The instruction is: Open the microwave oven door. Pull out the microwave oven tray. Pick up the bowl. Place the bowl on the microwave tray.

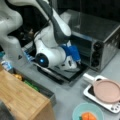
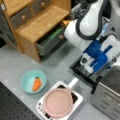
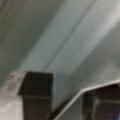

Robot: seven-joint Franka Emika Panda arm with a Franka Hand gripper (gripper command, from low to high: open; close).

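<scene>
The jaws (image 1: 75,65) sit low at the mouth of the microwave oven (image 1: 100,37), just above the microwave oven door (image 1: 63,72), which lies folded down flat beneath them; how far they are parted I cannot tell, nor whether they grip anything. In the wrist view both dark fingertips show against a grey metal sheet (image 3: 75,45), too close to name. Well away from the jaws, on the bench (image 2: 15,60), the bowl (image 2: 33,81) holds an orange carrot (image 2: 36,84). Beside it a pink plate (image 2: 58,102) rests on a white slab (image 2: 77,98)

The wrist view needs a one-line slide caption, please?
Gripper close above a pale grey metal surface.
</scene>
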